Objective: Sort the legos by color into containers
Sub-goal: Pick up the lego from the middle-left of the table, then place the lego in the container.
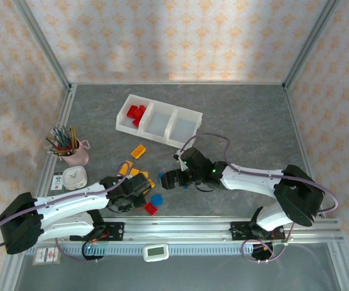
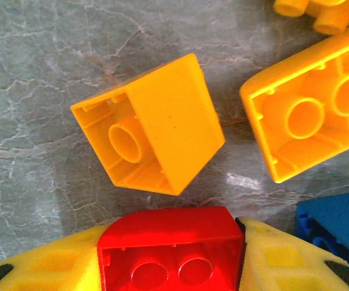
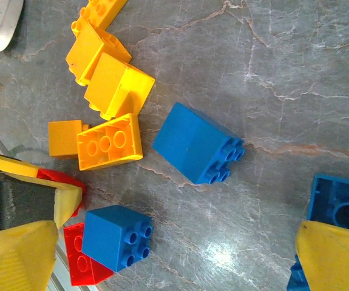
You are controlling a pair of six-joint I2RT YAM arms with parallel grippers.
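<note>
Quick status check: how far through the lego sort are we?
Done: a few red legos lie in the left compartment of the containers; the other two compartments look empty. In hand: the left gripper is clamped on a red brick, while the right gripper hangs open over blue bricks. Left: those blue bricks, the yellow-orange bricks and another red brick, all loose on the table. Most of the job remains.

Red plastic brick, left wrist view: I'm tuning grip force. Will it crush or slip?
Probably stiff: the red plastic brick has moulded walls and inner tubes. Likely light, being hollow. Its glossy flat sides may slip between the yellow fingers.
</note>
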